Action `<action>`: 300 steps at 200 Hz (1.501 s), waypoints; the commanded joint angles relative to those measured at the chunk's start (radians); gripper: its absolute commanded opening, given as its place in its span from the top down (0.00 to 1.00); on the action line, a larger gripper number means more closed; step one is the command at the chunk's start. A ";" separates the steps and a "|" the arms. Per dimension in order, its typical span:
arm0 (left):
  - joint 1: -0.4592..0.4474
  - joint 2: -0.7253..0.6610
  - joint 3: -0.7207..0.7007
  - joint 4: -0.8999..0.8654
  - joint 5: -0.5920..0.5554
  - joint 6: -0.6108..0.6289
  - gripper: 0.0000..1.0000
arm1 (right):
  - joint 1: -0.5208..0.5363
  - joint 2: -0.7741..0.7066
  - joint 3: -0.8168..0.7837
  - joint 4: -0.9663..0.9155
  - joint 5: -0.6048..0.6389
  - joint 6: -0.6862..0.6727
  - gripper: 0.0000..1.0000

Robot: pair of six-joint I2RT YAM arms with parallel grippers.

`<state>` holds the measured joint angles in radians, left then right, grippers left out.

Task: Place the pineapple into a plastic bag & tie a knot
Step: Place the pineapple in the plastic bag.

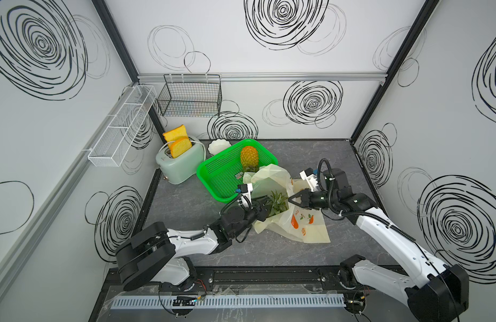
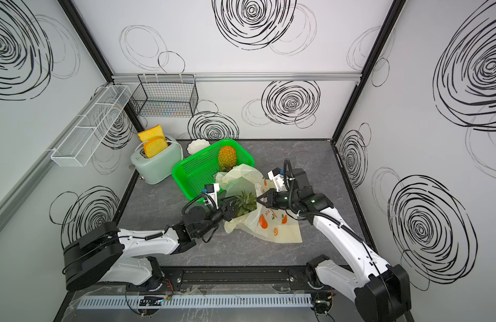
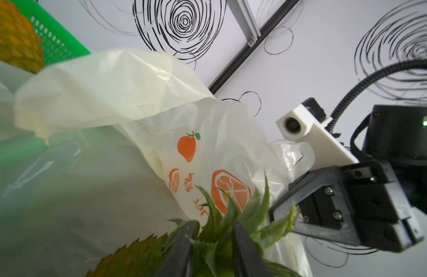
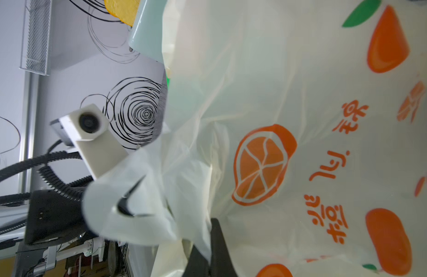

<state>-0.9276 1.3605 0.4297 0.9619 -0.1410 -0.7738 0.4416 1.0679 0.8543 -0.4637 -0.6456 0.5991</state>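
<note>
The plastic bag (image 1: pixel 272 181) is lying slumped on the table (image 1: pixel 269 251) against the green basket (image 1: pixel 210 164), and my right claw (image 1: pixel 291 199) is pinching its rim to keep the mouth gaping. The pineapple (image 3: pixel 135 256) is sitting in that mouth. My left claw (image 3: pixel 212 230) is straddling its crown (image 1: pixel 278 204), jaws parted, probably releasing.

Robot lab test cell: swirl-printed wall panels (image 1: pixel 241 41), aluminium frame (image 1: pixel 297 76), toaster (image 1: pixel 182 164).
</note>
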 commanded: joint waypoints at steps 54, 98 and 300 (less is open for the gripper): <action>0.051 -0.110 0.122 -0.298 0.223 0.447 0.24 | 0.003 0.009 0.027 -0.090 0.008 -0.089 1.00; 0.204 -0.178 0.199 -0.577 0.523 0.733 0.15 | 0.005 0.002 0.029 -0.105 0.008 -0.097 1.00; 0.261 -0.063 0.580 -1.309 0.829 1.422 0.03 | 0.009 -0.015 0.044 -0.136 0.015 -0.113 1.00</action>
<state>-0.6582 1.2865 0.9585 -0.2760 0.6445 0.5526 0.4438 1.0672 0.8680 -0.5762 -0.6319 0.5037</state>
